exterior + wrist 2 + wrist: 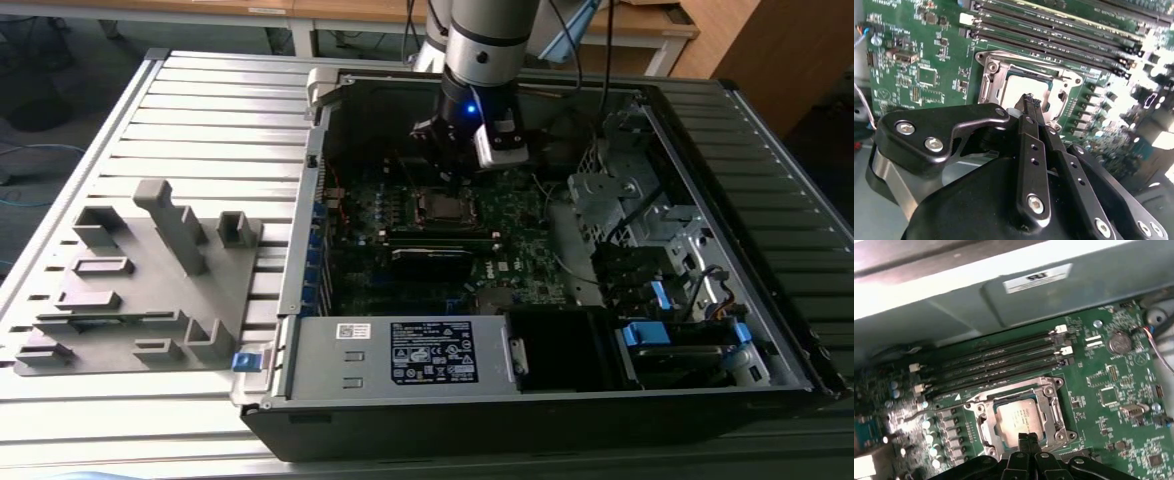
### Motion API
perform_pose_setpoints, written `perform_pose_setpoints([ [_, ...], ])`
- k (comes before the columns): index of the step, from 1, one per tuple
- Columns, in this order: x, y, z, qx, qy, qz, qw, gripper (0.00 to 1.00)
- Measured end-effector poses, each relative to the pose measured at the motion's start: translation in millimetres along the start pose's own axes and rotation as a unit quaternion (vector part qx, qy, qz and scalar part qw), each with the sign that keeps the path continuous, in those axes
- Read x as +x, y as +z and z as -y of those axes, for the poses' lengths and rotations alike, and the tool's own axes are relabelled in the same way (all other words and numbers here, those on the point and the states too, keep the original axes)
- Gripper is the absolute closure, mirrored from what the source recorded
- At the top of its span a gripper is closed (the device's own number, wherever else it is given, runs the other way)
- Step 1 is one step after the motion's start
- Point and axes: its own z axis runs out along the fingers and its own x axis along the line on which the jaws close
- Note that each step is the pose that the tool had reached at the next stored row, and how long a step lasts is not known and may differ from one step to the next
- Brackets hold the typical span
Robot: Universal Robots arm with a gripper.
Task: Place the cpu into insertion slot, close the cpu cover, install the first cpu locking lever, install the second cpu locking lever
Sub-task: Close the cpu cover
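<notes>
Gripper (1027, 438) black fingers pressed together, empty; dull grey square cpu (1016, 416), framed by thin silver metal cpu cover (1053, 410), lies just ahead of its tip.

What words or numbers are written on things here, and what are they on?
The black label on the grey box: too small to read.
The white sticker beside it: too small to read.
The white label on the case wall: blurred.
Print on the cpu: blurred.
Only "DELL", on the green board, can be quoted.

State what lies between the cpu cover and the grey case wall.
Long black memory slots, between cpu cover and case wall, in the first wrist view.
</notes>
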Motion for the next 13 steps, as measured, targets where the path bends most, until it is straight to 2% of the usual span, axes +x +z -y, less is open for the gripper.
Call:
perform_pose_setpoints([
  [3,0.0,0.2,0.0,0.0006,-0.027,0.0002,0.99963,0.89],
  [5,0.0,0.3,0.0,0.0009,-0.045,0.0004,0.99899,0.89],
  [10,0.0,0.7,0.0,0.0016,-0.086,0.0014,0.99626,0.89],
  [12,0.3,0.8,0.1,0.0012,-0.09,0.0038,0.99592,0.89],
  [13,0.3,1.0,0.1,0.0006,-0.092,0.0073,0.99576,0.89],
])
